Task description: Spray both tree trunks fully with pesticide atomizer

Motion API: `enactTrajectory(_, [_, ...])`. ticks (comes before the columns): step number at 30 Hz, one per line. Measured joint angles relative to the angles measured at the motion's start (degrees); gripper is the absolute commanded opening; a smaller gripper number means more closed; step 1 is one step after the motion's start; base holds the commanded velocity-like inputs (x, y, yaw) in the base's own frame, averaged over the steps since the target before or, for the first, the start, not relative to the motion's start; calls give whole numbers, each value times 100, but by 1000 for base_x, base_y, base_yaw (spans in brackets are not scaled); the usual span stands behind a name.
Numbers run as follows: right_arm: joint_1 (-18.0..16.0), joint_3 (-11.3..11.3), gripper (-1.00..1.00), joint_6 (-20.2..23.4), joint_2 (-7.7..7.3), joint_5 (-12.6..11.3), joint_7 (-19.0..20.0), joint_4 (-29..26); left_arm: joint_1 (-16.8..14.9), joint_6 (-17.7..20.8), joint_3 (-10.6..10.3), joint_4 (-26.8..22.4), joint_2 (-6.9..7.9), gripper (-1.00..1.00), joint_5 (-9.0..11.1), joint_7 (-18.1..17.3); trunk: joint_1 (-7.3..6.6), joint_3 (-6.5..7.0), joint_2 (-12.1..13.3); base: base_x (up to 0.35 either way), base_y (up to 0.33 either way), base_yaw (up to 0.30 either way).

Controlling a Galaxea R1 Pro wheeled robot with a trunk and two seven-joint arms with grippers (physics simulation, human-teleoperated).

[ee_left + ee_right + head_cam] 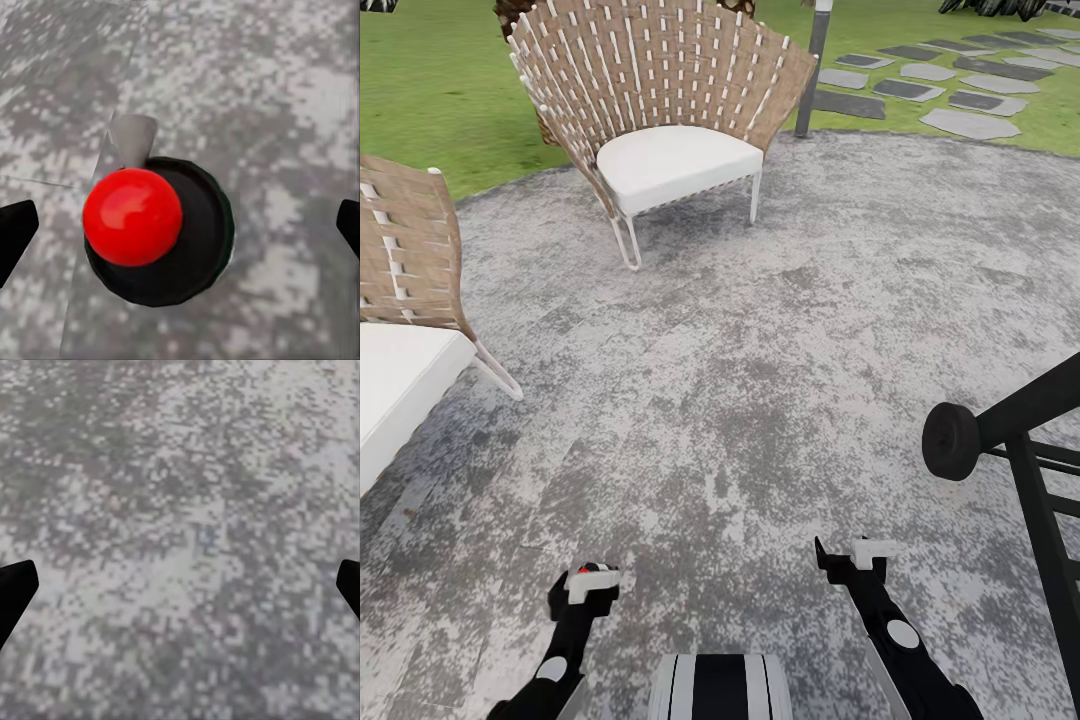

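The left claw [588,578] hangs low over mottled grey paving [760,380]. In the left wrist view its two dark fingertips [16,232] stand wide apart at the frame's edges, and between them, right under the claw, sits a black round-bodied sprayer [191,247] with a glossy red ball top [132,217] and a pale grey nozzle [135,139]. The fingers are clear of it; the claw holds nothing. In the head view a bit of red and black shows at the claw's tip.

The right claw [852,560] hovers beside it over bare paving. Its wrist view shows dark fingertips [15,589] spread just as wide, with only speckled stone [180,540] between them, so it is empty too.

Out to the right of the right claw stands a black metal frame [1040,470] with a round knob. Left of the left claw is a woven chair [405,330] with a white seat. Farther ahead of both claws stands a second woven chair [660,110] with a white cushion [675,160]. Beyond the paving's curved edge lies green grass [430,90] with grey stepping stones [960,85], and a thin grey post [813,70] rises behind the far chair.
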Motion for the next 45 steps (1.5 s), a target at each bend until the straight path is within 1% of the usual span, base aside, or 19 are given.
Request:
enactTrajectory(6, [0, 0, 100, 4, 0, 0, 0, 0, 1, -10, -1, 0, -18, 100, 2, 1, 0, 0, 0, 0, 0, 0])
enactTrajectory(20, [0, 0, 100, 4, 0, 1, 0, 0, 1, -17, 33, -2, -10, 100, 42, 11, 0, 0, 0, 0, 0, 0])
enactTrajectory(21, [0, 0, 100, 3, 0, 1, 0, 0, 1, -17, 35, 4, -10, -100, 45, 13, 0, 0, 0, 0, 0, 0])
enactTrajectory(24, [0, 0, 100, 3, 0, 1, 1, 0, 1, -21, 41, 8, -10, -100, 93, 19, 0, 0, 0, 0, 0, 0])
enactTrajectory(29, [0, 0, 100, 0, 0, 1, 1, 0, 1, -140, 36, 10, -5, -100, 198, 13, 0, 0, 0, 0, 0, 0])
enactTrajectory(45, [0, 0, 100, 1, 1, -6, 1, 0, 19, -177, 30, 10, -10, -100, 208, 14, 0, 0, 0, 0, 0, 0])
